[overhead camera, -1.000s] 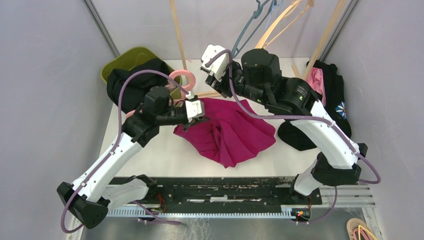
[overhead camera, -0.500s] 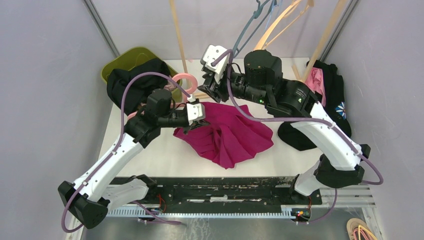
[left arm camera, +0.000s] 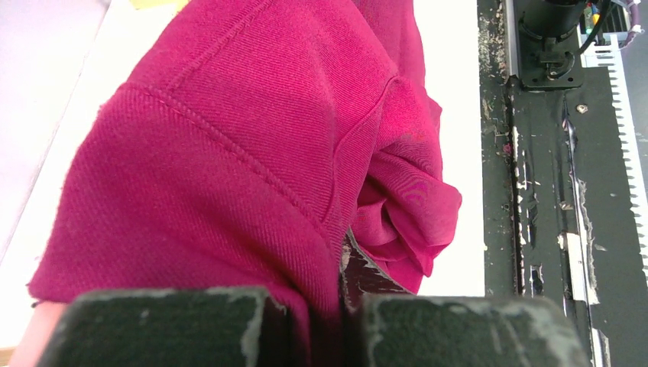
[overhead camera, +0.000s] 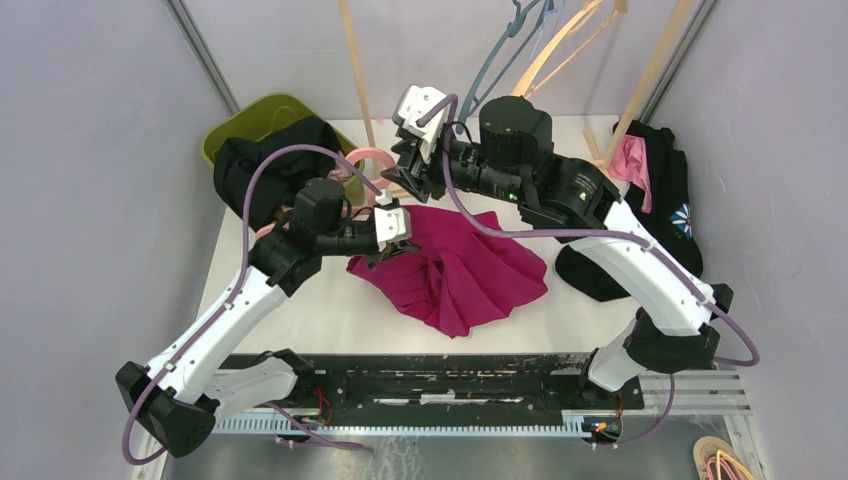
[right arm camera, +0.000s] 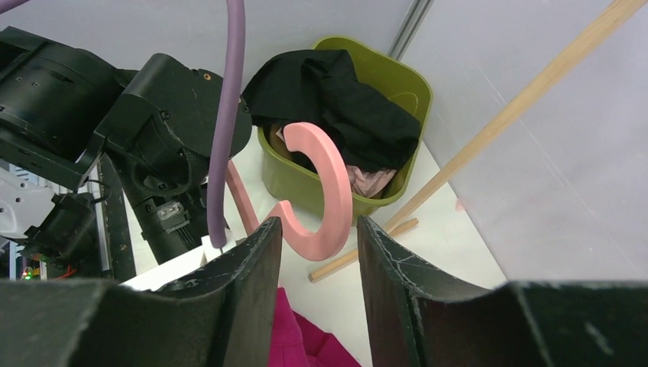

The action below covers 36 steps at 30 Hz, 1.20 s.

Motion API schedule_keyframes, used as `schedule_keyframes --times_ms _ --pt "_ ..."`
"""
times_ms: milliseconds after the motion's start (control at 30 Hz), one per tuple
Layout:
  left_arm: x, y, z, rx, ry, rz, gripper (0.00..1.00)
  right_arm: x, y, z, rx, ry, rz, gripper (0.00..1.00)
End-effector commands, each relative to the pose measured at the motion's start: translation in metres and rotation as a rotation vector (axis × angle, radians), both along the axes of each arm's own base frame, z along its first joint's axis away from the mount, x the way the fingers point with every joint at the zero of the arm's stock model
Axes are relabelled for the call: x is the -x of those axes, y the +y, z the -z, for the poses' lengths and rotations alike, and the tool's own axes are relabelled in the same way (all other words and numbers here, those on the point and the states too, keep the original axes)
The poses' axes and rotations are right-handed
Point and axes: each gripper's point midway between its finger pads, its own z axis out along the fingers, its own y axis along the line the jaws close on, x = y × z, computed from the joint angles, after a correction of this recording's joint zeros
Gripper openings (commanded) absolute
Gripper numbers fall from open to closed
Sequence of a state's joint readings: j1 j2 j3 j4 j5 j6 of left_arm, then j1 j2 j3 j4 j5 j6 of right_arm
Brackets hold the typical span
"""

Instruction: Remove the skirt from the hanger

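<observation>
**Skirt and hanger, mid-removal.** The skirt, a magenta twill, hangs from the left gripper over the white table between the two arms. Its far-left edge is raised toward the pink hanger.

The left gripper is closed on a fold of the cloth near a stitched seam. The right gripper stands with its jaws apart. The hanger's hook shows in the gap between them, but we cannot tell whether it touches either finger.

We judge the skirt light, soft and limp. It will drape and drag rather than hold a shape, and its pleats may snag. We would therefore take it at the doubled, stitched band, where the weave resists slipping. We judge the hanger rigid and smooth, best taken at the hook's neck.

At the far-left corner stands an olive-green bin. A black garment is heaped in it and spills over its rim, with a pale pink cloth beneath.
</observation>
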<state>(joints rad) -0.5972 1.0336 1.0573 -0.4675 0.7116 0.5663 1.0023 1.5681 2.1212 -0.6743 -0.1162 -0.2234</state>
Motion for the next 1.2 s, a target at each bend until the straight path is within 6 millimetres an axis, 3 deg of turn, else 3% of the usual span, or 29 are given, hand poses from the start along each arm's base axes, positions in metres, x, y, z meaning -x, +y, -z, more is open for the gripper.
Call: schedule_keyframes --times_ms 0,400,633,733,800,1033,1167 --pt "0.004 -0.007 -0.053 0.107 -0.118 0.035 0.03 -0.007 0.008 -0.010 -0.063 -0.009 -0.010 0.47" --pt "0.005 -0.005 -0.058 0.109 -0.128 0.026 0.03 -0.025 0.023 0.006 -0.083 0.061 -0.038 0.47" --pt "0.004 -0.005 -0.056 0.105 -0.128 0.019 0.03 -0.025 0.031 0.019 -0.090 0.106 -0.083 0.29" --pt "0.004 -0.005 -0.054 0.101 -0.128 0.015 0.03 -0.022 0.033 0.020 -0.093 0.122 -0.106 0.06" --pt "0.003 -0.005 -0.054 0.099 -0.127 0.013 0.03 -0.022 0.032 0.018 -0.100 0.126 -0.109 0.01" --pt "-0.001 -0.007 -0.046 0.092 -0.123 0.002 0.03 -0.036 0.016 -0.010 -0.168 0.119 -0.015 0.01" --pt "-0.003 -0.009 -0.052 0.111 -0.130 -0.004 0.03 -0.039 0.018 -0.017 -0.197 0.133 -0.011 0.01"
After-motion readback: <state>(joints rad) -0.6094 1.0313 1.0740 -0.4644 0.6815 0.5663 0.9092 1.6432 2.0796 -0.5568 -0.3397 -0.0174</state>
